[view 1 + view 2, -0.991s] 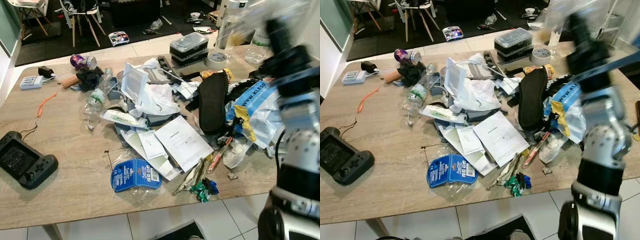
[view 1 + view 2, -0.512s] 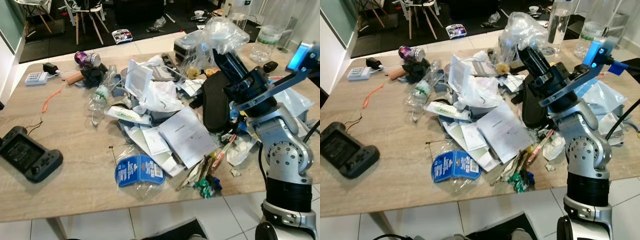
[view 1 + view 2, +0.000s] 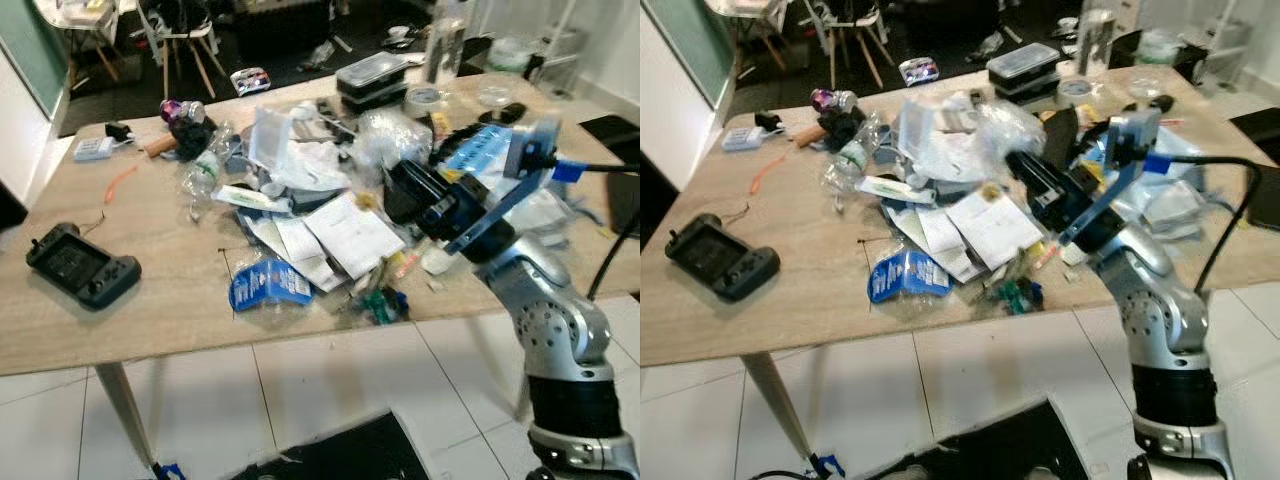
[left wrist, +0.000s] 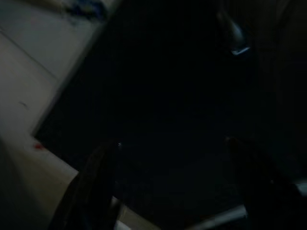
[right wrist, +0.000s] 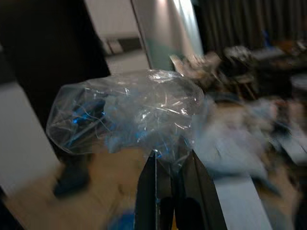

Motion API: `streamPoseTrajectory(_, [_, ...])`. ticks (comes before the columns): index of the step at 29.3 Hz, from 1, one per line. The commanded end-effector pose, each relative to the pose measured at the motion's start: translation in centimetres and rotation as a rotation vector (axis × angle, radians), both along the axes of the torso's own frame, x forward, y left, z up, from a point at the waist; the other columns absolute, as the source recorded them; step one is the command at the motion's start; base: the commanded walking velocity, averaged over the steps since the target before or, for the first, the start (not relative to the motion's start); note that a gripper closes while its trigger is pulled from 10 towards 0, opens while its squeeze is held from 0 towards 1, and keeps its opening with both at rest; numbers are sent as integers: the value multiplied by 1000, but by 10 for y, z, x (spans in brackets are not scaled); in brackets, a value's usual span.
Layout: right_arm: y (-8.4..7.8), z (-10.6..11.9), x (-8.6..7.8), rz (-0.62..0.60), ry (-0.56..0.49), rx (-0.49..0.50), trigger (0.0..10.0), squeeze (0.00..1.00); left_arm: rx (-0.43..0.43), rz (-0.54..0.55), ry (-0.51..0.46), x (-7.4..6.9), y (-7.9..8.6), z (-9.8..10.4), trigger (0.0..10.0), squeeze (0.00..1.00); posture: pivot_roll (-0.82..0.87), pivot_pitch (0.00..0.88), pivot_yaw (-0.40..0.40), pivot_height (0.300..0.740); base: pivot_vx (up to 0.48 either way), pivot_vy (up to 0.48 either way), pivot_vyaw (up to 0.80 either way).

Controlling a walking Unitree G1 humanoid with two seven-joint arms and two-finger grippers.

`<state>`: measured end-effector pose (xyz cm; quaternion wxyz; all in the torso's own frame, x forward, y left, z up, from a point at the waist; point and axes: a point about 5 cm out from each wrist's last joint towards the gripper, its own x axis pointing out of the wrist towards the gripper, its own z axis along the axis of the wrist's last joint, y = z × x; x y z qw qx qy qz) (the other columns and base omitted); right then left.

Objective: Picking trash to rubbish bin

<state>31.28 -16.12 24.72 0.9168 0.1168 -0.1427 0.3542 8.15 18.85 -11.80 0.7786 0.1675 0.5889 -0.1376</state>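
Right gripper (image 5: 170, 179) has its two black fingers pinched on the bottom edge of a clear plastic bag (image 5: 127, 112), crinkly, with something blue showing through it. From the head cameras the bag (image 3: 395, 135) sits up in the air over the middle of the mess, with the silver right arm (image 3: 535, 310) reaching in from the near right corner of the table.

The wooden table (image 3: 150, 310) is a disaster. Heap in the middle: white papers (image 3: 350, 230), a blue-labelled blister pack (image 3: 268, 285) lying close to the near edge, a crushed water bottle (image 3: 205, 165), a white tube (image 3: 245, 197). On the robot's left side there's a decent stretch of bare wood with just a black game controller (image 3: 83, 265) sitting near the left edge, plus an orange cord (image 3: 120, 182) further back. Far side has stacked black food containers (image 3: 372, 82) and a roll of tape (image 3: 425, 98) near the back edge.

In front of the table it's white tile floor (image 3: 330, 390), pretty open, with a dark mat or bag (image 3: 340, 460) at the robot's feet. One table leg (image 3: 125, 410) comes down on the near left.

Left gripper (image 4: 168, 182) hangs in the dark over something black; fingers look spread apart with nothing between them.
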Motion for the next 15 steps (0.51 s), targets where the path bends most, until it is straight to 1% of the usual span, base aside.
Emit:
streamPoseTrajectory(1, [12, -17, 2, 21, 62, -43, 10000, 0, -23, -17, -26, 7, -7, 1, 10000, 0, -65, 103, 52, 740, -375, 0, 0])
streamPoseTrajectory(5, [10, -35, 3, 6, 124, -114, 10000, 0, -21, 0, -30, 7, -7, 1, 10000, 0, -65, 103, 52, 740, -375, 0, 0])
streamPoseTrajectory(7, [10, -42, 1, 23, 146, -142, 10000, 0, -21, 4, -33, 7, -7, 1, 10000, 0, -66, 102, 52, 740, -375, 0, 0])
streamPoseTrajectory(9, [12, -49, -3, 57, 164, -185, 10000, 0, -22, 36, -40, 7, -7, 1, 10000, 0, -66, 102, 52, 740, -377, 0, 0])
streamPoseTrajectory(12, [11, -56, -5, 73, 186, -210, 10000, 0, -25, 64, -45, 6, -6, 1, 10000, 0, -66, 102, 52, 740, -372, 0, 0])
streamPoseTrajectory(13, [7, -65, -6, 67, 221, -252, 10000, 0, -30, 101, -52, 6, -6, 1, 10000, 0, -66, 102, 52, 740, -371, 0, 0])
streamPoseTrajectory(14, [-7, -90, -5, 7, 324, -316, 10000, 0, -38, 170, -67, 5, -6, 1, 10000, 0, -66, 102, 52, 740, -368, 0, 0])
streamPoseTrajectory(15, [-11, -96, -5, -10, 347, -329, 10000, 0, -40, 183, -70, 5, -6, 1, 10000, 0, -66, 102, 52, 740, -368, 0, 0])
